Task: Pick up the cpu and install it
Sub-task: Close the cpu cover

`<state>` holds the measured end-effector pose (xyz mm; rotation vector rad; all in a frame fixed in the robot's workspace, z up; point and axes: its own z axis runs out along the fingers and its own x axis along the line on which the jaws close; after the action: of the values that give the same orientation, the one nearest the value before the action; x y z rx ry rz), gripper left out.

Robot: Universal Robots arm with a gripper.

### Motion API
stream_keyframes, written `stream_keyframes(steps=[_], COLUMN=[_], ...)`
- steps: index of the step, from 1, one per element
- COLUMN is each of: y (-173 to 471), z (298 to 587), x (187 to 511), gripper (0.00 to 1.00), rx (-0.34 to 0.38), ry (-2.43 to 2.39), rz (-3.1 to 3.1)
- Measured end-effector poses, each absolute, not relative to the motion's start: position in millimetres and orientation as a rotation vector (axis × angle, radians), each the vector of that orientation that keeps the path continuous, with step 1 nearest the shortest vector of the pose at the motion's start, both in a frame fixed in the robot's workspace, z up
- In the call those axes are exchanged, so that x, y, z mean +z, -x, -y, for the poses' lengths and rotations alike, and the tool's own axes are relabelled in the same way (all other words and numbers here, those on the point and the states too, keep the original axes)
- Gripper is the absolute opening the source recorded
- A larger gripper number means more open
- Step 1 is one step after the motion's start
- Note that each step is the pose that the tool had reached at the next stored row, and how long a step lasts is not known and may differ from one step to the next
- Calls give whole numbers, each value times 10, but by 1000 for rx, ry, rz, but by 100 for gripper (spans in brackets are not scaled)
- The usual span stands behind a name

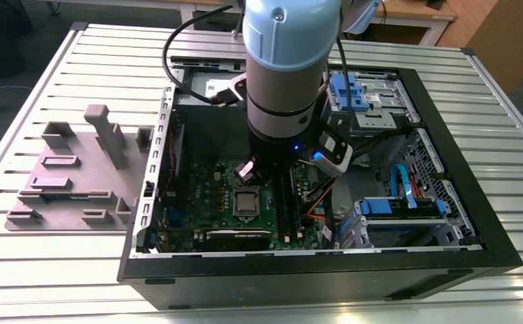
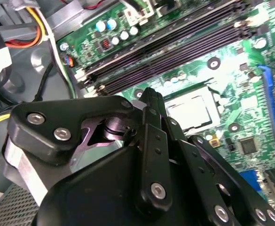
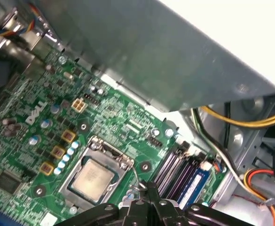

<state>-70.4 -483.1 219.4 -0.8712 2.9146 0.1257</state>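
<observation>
One cpu [image 3: 93, 179] seated in socket [image 3: 110, 151] (four-sided frame); end effector [image 3: 146, 197] pressed together.

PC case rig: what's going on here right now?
A robot arm reaches down into an open computer case, its gripper hanging just above the motherboard. The cpu already sits in its socket, next to the memory slots. A grey parts tray lies on the table outside the case.

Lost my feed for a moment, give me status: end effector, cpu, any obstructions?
End effector above motherboard, holding nothing visible. Cpu seated in socket. Memory slots beside socket; nothing lying across it.
</observation>
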Motion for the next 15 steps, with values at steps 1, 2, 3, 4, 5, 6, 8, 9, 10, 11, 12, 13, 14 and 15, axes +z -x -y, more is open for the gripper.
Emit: stream_keyframes(steps=[1,2,3,4,5,6,8,9,10,11,12,13,14,15], y=[704,703,703,703,703,702,702,701,700,698,695,691,689,688], z=[4807,4784,4763,4748,4739,4733,4713,4698,4684,4670,4658,4647,4639,4635], x=[2194,2194,2194,2194,2194,2194,2194,2194,2194,2194,2194,2193,2194,2194], gripper=[11,11,11,11,11,11,11,11,11,11,11,11,11,11], rx=[124,122,120,118,117,117,115,113,111,109,108,107,106,106], ry=[871,872,872,872,872,872,872,873,873,873,873,874,874,874], rz=[-2915,-2916,-2916,-2917,-2917,-2917,-2917,-2918,-2919,-2919,-2920,-2920,-2921,-2921])
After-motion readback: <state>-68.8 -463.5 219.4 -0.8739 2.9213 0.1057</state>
